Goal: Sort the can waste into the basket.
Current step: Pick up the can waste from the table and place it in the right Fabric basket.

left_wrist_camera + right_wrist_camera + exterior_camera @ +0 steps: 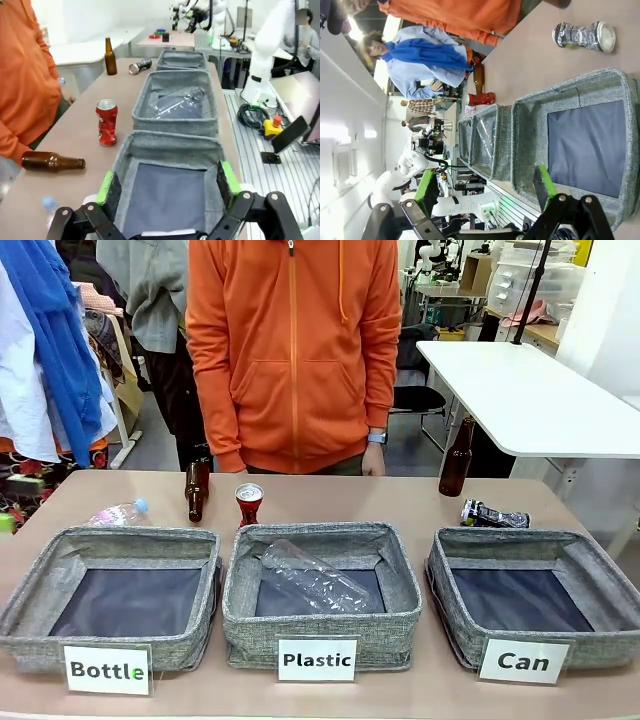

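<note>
Only partly legible: print on crushed can [494, 515] nr basket [520, 550].

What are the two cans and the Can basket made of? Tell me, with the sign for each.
Red can: likely thin metal, glossy red paint, silver top, dented body. Crushed can: likely thin metal too, shiny black-and-silver, crumpled. Basket: woven grey fabric, matte, soft sagging walls, dark bottom.

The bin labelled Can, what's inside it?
Nothing visible: the Can basket has a bare dark bottom; the crushed dark can lies behind it. Its near wall hides a strip of floor.
</note>
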Controlling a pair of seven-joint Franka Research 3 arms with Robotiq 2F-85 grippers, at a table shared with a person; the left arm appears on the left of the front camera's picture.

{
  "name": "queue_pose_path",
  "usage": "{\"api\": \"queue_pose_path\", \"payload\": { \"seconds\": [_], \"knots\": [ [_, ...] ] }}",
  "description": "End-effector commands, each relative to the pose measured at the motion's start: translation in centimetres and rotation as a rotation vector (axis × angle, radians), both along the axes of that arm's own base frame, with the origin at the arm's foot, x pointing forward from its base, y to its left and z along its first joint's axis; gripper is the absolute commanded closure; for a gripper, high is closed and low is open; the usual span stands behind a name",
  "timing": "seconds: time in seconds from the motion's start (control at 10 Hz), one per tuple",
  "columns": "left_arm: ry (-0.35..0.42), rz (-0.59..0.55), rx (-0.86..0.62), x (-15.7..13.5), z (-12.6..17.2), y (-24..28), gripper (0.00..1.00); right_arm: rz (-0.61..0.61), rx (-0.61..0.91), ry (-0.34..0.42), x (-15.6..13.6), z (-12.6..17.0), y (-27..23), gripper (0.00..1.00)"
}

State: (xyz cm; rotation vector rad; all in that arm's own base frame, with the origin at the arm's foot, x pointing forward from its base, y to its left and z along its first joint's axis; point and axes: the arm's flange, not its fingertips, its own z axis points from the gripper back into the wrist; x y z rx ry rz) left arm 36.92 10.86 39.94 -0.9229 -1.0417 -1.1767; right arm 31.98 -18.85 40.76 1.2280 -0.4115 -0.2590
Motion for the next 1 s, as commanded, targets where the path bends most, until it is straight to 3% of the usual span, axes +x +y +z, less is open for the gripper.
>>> {"api": "queue_pose_path", "payload": {
  "seconds": [0.0,0.3,0.7,0.8,0.9],
  "knots": [
    [0.016,0.041,0.078,3.3,1.0,-4.5,0.00,-0.005,0.012,-0.030,0.2,0.1,0.0,0.00],
    [-0.031,0.035,0.152,8.3,1.3,-11.0,0.00,-0.005,0.012,-0.030,0.2,0.1,0.0,0.00],
    [-0.119,-0.035,0.257,11.3,-0.5,-18.8,0.00,-0.005,0.012,-0.030,0.2,0.1,0.0,0.00],
    [-0.101,-0.026,0.243,11.5,-0.9,-19.5,0.00,-0.005,0.012,-0.030,0.2,0.1,0.0,0.00],
    [-0.007,-0.040,0.228,12.2,-0.9,-19.3,0.00,-0.005,0.012,-0.030,0.2,0.1,0.0,0.00]
  ]
}}
